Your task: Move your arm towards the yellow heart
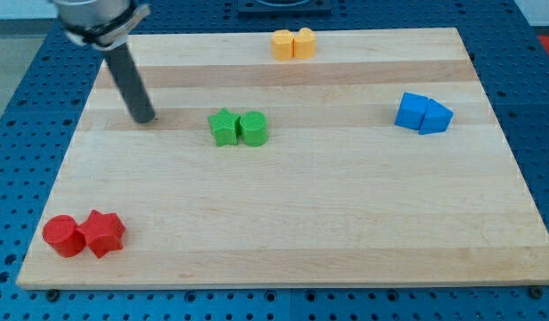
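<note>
The yellow heart (305, 42) lies at the view's top centre, touching a yellow-orange hexagon block (282, 44) on its left. My tip (144, 118) rests on the board at the view's upper left, far left of and below the yellow heart. It is left of the green star (224, 127), with a gap between them.
A green cylinder (253, 128) touches the green star's right side. A blue cube (411, 111) and a blue triangular block (436, 117) sit at the right. A red cylinder (61, 235) and a red star (103, 233) sit at the bottom left. The wooden board (346, 223) has blue pegboard around it.
</note>
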Available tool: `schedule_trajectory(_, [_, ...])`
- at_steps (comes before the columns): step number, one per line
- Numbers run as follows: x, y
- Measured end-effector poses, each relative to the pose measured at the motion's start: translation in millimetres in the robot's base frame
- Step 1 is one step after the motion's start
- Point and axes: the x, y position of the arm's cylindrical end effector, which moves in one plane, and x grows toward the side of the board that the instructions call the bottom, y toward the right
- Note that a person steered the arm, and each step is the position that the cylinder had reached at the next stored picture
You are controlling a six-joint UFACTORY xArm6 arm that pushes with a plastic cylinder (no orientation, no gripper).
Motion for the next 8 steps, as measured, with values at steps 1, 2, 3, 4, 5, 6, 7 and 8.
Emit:
schedule_trajectory(1, [-17, 58])
schedule_trajectory(2, [-20, 83])
schedule_trajectory(3, [-21, 83])
schedule_trajectory(4, [-25, 99])
schedule_trajectory(5, [-27, 147])
schedule_trajectory(6, [-33, 197])
schedule_trajectory(7, [-61, 249])
schedule_trajectory(8, [-89, 270])
